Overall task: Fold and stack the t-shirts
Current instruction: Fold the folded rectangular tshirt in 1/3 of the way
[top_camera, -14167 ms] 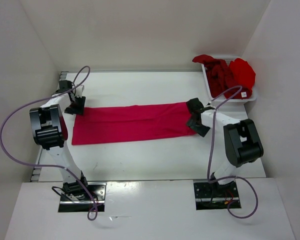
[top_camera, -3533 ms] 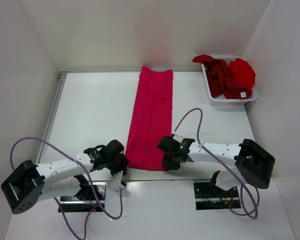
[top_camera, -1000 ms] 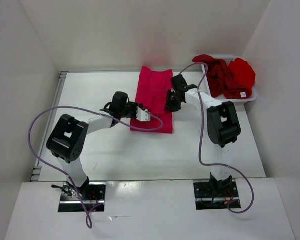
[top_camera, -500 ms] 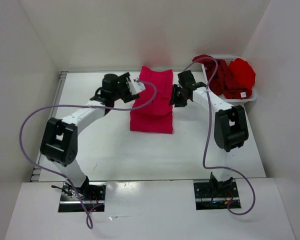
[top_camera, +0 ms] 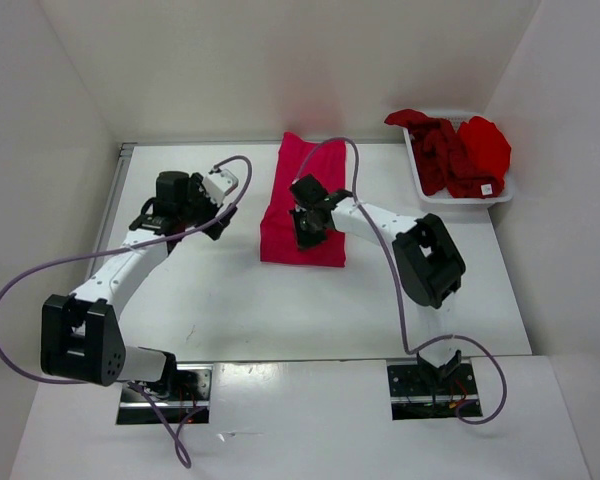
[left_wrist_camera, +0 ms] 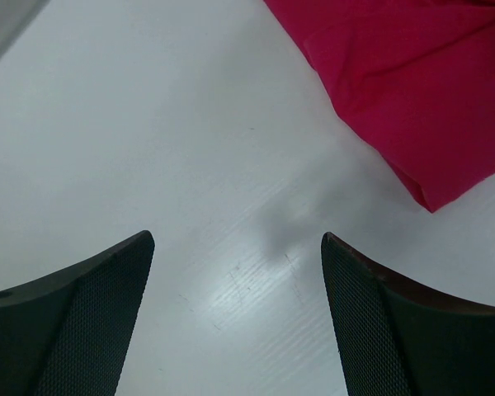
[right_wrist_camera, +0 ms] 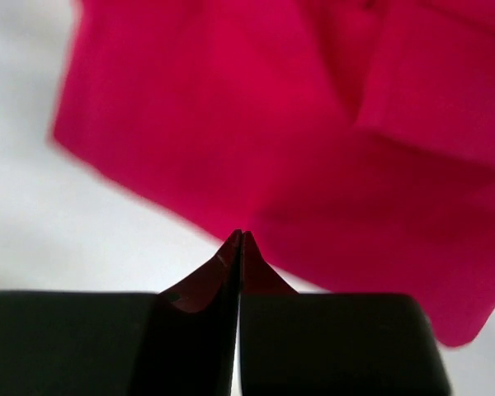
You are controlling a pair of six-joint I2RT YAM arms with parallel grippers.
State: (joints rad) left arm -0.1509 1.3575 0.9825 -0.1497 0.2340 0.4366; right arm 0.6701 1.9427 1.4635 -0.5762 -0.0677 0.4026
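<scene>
Crimson t-shirt (top_camera: 285, 200) folded flat on the desk (top_camera: 220, 290), far middle; two other t-shirts (top_camera: 450, 155) heaped in the corner basket (top_camera: 458, 199). Left tool (left_wrist_camera: 237, 241) wide over bare desk, empty; right tool (right_wrist_camera: 240, 238) pinched shut above the folded shirt.

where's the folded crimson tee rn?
Top view: the folded crimson t-shirt lies at the far centre of the table, left of the white basket, with the shut right pincer over its near half.
</scene>
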